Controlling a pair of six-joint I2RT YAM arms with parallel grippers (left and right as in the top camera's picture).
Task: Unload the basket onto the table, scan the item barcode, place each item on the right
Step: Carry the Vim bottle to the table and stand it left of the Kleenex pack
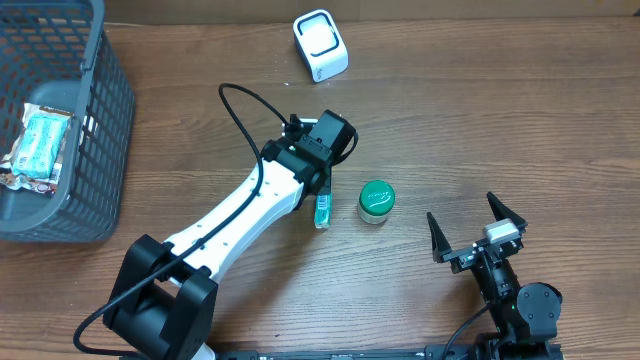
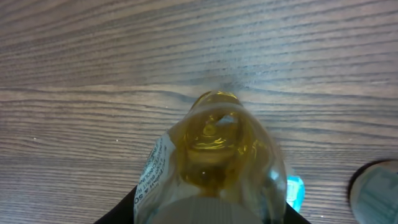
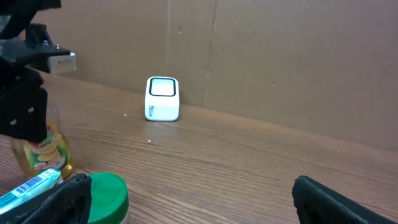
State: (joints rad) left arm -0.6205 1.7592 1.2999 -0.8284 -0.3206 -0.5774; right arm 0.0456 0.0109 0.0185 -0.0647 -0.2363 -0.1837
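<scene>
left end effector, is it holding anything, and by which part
The left end effector appears to grip the yellow-liquid bottle at its cap end.

- The basket [image 1: 110,110] sits at the far left of the surface [image 1: 500,100], and a packet [image 1: 38,150] lies inside it.
- The scanner [image 1: 320,45] stands at the far side, about the middle, well apart from everything else.
- The left pincer [image 1: 315,175] is over the middle of the surface, with the bottle [image 2: 217,155] between its fingers and beneath it.
- A slim pack [image 1: 322,210] lies on the surface just on the near side of that pincer, beside the bottle.
- The jar [image 1: 376,200] stands just right of the slim pack, not touching it.
- The right pincer [image 1: 460,206] is at the near right, to the right of the jar and apart from it.
</scene>
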